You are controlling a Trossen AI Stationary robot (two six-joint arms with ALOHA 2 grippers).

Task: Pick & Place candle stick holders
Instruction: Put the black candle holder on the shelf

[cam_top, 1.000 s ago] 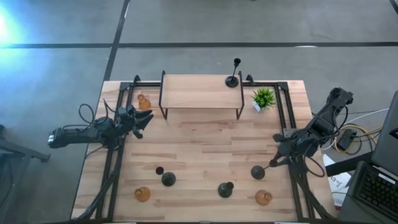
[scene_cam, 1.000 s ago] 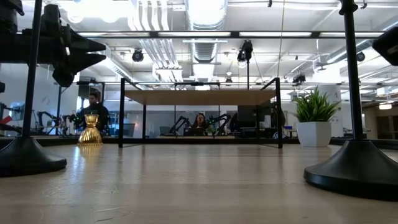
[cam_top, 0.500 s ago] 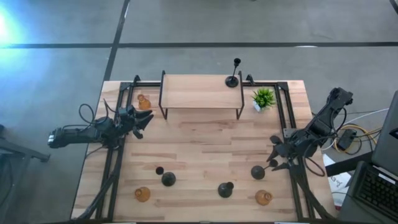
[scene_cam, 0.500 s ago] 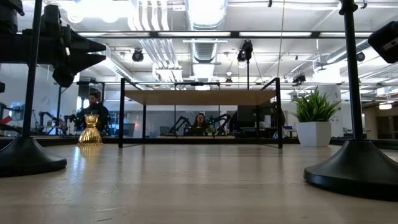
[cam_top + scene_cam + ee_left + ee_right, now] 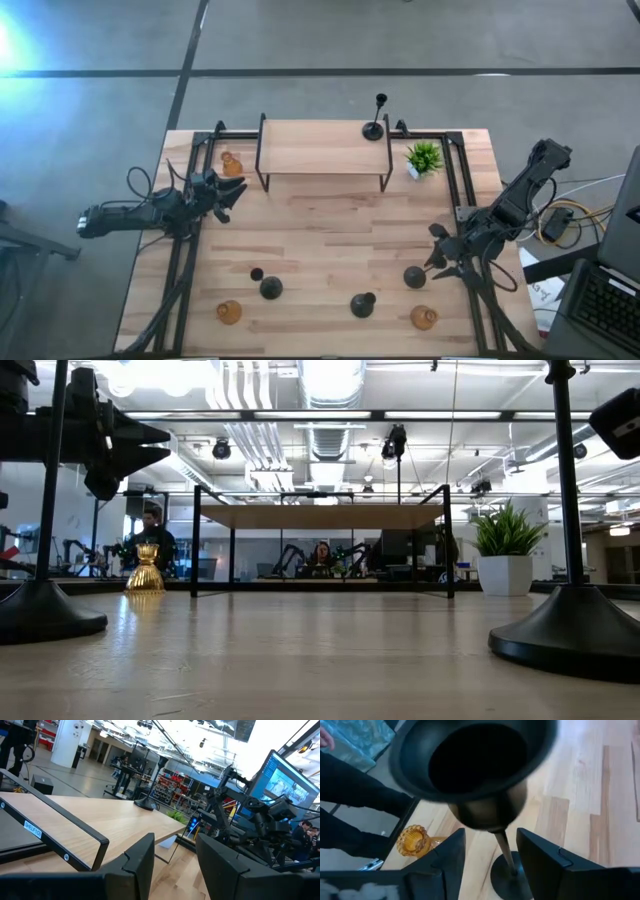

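The right gripper (image 5: 438, 260) hangs with fingers spread just right of a black candle stick holder (image 5: 415, 276) standing on the table (image 5: 330, 230), well in front of the wooden shelf (image 5: 322, 147). In the right wrist view its cup (image 5: 472, 757) and thin stem sit between the parted fingers, seemingly untouched. It is probably rigid, top-light and smooth, so pinching the stem low suits best. 1 black holder already stands on the shelf. The left gripper (image 5: 228, 192), fingers apart, waits left of the shelf.

Bright ceiling lights (image 5: 330, 378) glare; near candle holder (image 5: 475, 760) blurred
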